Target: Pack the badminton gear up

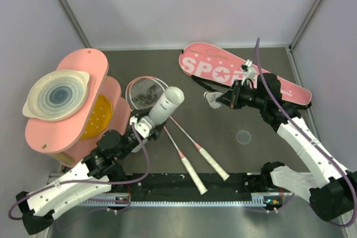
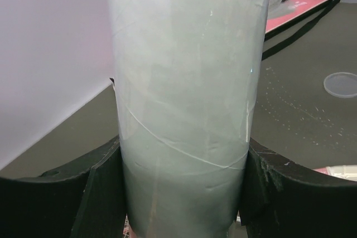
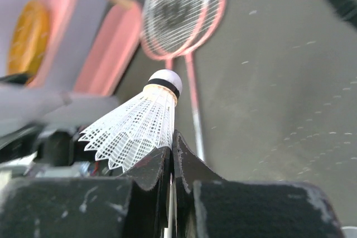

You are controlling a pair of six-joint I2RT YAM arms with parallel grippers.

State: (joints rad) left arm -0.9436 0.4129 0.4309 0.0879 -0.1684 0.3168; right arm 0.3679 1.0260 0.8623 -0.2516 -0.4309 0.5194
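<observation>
My left gripper [image 1: 144, 125] is shut on the long white tube [image 1: 163, 108], which slants up over the racket heads. In the left wrist view the tube [image 2: 184, 82] fills the middle, and both black fingers [image 2: 100, 190] press on its sides. My right gripper [image 1: 225, 100] is shut on the skirt edge of a white shuttlecock [image 1: 212, 100], held above the table in front of the pink SPORT bag [image 1: 223, 68]. In the right wrist view the shuttlecock [image 3: 139, 126] points cork-up from my closed gripper [image 3: 173, 151]. Two pink rackets [image 1: 146, 92] lie crossed mid-table.
Pink rounded boards [image 1: 67, 121] with a white ringed dish [image 1: 57, 94] stand at the left. A small clear disc [image 1: 243, 136] lies on the dark table [image 1: 251, 165] right of the racket handles [image 1: 209, 163]. Grey walls close in the back and sides.
</observation>
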